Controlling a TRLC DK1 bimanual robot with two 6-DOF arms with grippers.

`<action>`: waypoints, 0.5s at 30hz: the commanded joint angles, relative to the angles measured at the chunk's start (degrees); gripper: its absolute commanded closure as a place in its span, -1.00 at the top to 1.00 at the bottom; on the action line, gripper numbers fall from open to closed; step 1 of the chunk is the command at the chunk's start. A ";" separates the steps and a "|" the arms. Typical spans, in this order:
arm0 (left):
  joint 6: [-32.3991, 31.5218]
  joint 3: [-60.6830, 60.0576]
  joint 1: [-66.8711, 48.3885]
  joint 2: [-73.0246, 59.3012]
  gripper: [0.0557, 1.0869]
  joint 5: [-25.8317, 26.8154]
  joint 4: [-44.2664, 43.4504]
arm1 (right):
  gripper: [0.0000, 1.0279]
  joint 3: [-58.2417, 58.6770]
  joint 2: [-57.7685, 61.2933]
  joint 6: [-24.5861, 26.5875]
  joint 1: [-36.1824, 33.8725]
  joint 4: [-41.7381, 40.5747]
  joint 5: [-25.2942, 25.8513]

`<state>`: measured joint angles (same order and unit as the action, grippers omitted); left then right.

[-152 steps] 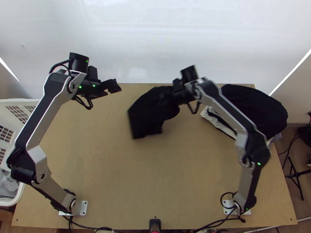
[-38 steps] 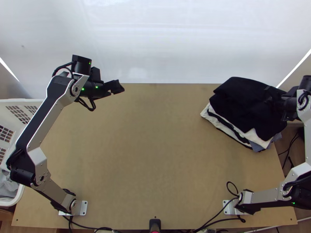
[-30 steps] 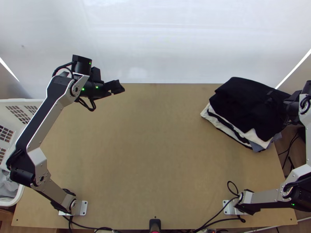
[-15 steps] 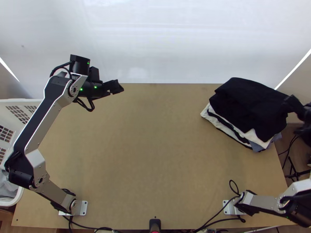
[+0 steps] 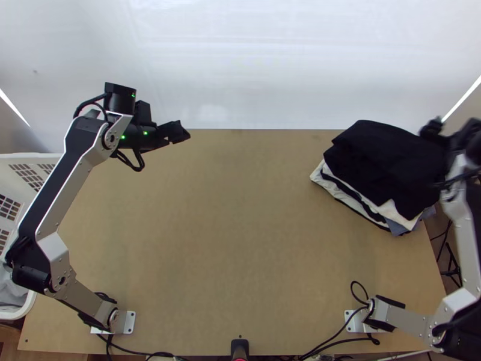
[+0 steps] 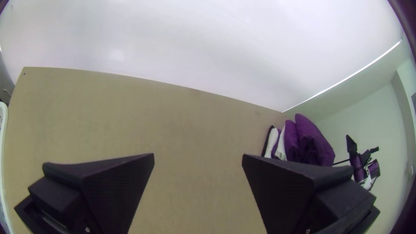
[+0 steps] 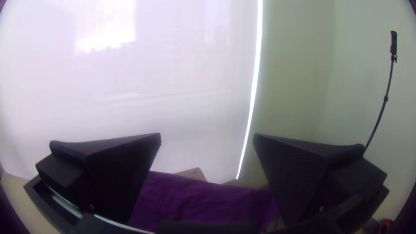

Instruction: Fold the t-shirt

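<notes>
Your black garment (image 5: 379,162) sits at the right far corner of the counter (image 5: 240,240), on top of a stack with white cloth (image 5: 391,212) and blue-grey cloth (image 5: 400,227) peeking out on the near side. It looks like a folded packet, and its long axis seems to slant from the far edge down toward the counter's right side.

The relation to mind is this: your right pincer (image 7: 207,138) is the near one, at the packet's outer right side, so the cloth lies from it inward, toward the middle of the counter. Its two fingers stand wide apart with nothing clamped; whether any part of that arm touches the cloth, you can't tell. Your left pincer (image 6: 198,157) is also spread and holds nothing. It hangs over the far left of the counter, well apart from the stack, with the whole middle between.

The folding and stacking look done for this piece, so you probably want the right arm clear next. Back it outward and up, away from the packet; a sweep inward could drag the top layer askew. If another piece follows, the left arm is the closer one to the white basket (image 5: 36,157) and the grey cloth (image 5: 13,290) in it.
</notes>
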<state>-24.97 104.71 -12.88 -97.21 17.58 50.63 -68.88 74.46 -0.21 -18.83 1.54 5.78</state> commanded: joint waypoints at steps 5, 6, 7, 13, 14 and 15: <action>-0.43 0.68 1.63 0.53 0.91 -0.01 0.87 | 0.92 29.86 7.28 3.55 2.75 -34.68 1.25; -0.52 0.59 1.63 0.62 0.91 -0.01 0.87 | 0.92 32.14 8.25 3.64 2.75 -36.96 1.25; -0.52 0.59 1.72 0.62 0.91 -0.01 0.87 | 0.92 33.73 9.48 3.99 2.83 -39.07 1.34; -0.69 0.59 1.55 0.62 0.91 -0.01 0.87 | 0.92 38.65 12.03 4.60 2.75 -44.96 1.51; -0.69 0.68 1.55 0.62 0.91 -0.09 0.87 | 0.92 39.26 12.38 4.69 2.75 -45.57 1.51; -0.69 0.68 1.55 0.62 0.91 -0.09 0.87 | 0.92 39.44 12.73 4.69 2.75 -45.75 1.51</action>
<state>-25.52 105.27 -11.44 -96.66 17.56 51.51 -35.53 84.36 3.95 -16.23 -39.57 7.33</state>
